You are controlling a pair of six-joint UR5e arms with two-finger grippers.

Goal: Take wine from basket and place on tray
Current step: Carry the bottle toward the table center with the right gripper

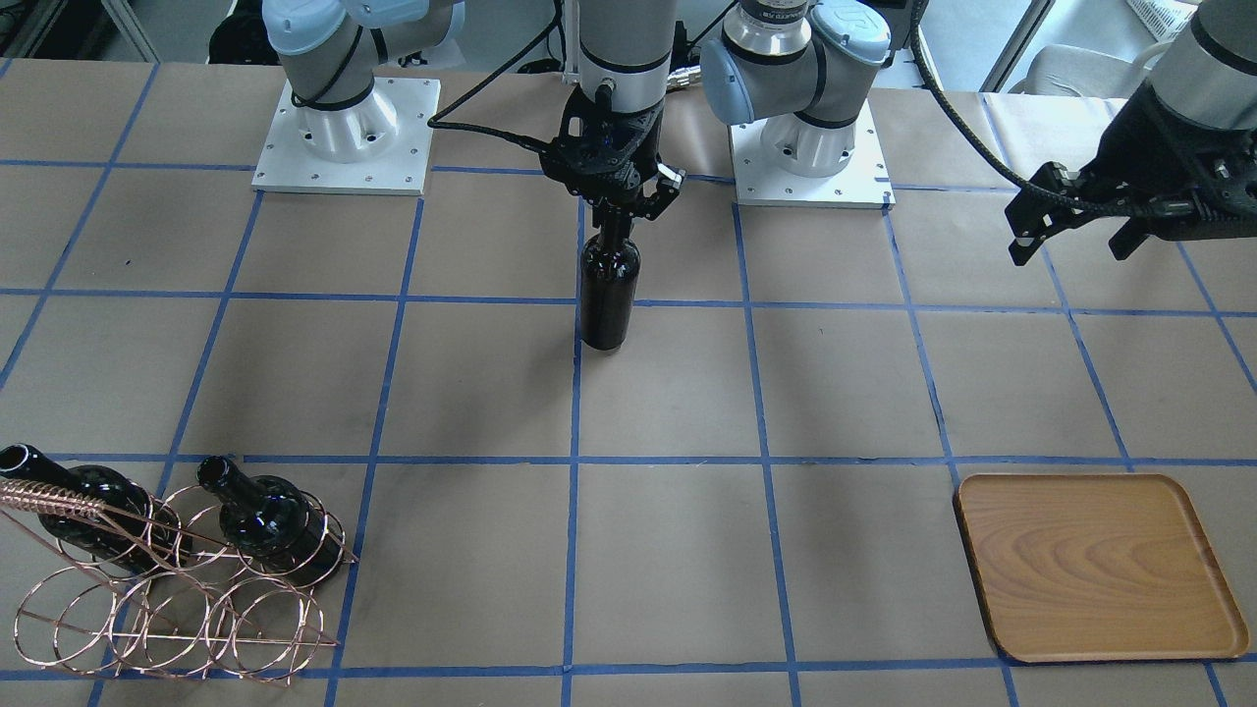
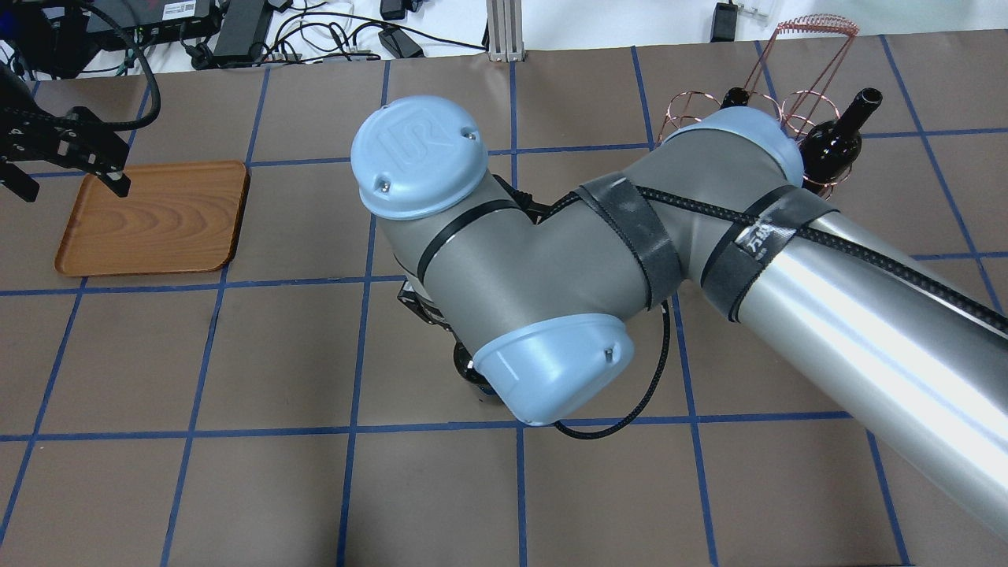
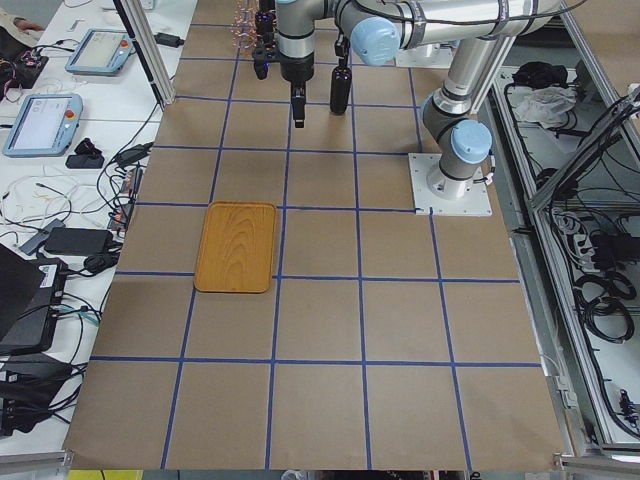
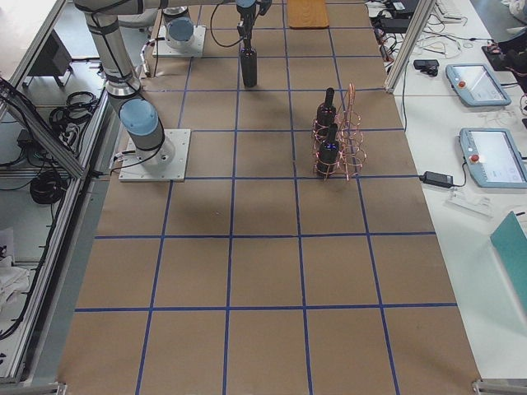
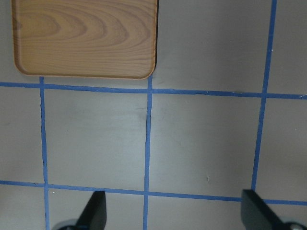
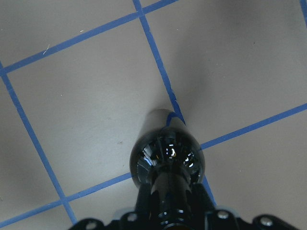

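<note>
Right gripper (image 1: 617,201) is clenching the neck of the wine (image 1: 608,285), holding it upright mid-table, just out from the two white base plates (image 1: 344,162). Can't tell if the bottle's base is touching the table (image 1: 471,393) or hanging just above it; the wrist view is only showing a shadow beside it. Left gripper (image 1: 1075,234) is hovering with fingers (image 5: 96,213) released and spread wide, out on the robot's left, well apart from the wine. Tray (image 1: 1095,565) is lying flat at the far left of the table, further out than that gripper. Basket (image 1: 167,599) is sitting at the far right corner, carrying two more bottles (image 1: 265,516) in its rings, necks tilting up.

Table is wearing brown paper (image 1: 854,383), with blue tape (image 1: 574,412) marking it into a grid of squares; tape is crossing right under the wine.

Room: white benches (image 4: 482,247) are running along the far side of the table, carrying teach pendants (image 3: 40,120), a laptop (image 3: 25,290) and loose cables (image 3: 30,210). Aluminium posts (image 3: 140,50) are standing at the table edge. Cable bundles (image 3: 600,290) are lying on the floor behind the robot.
</note>
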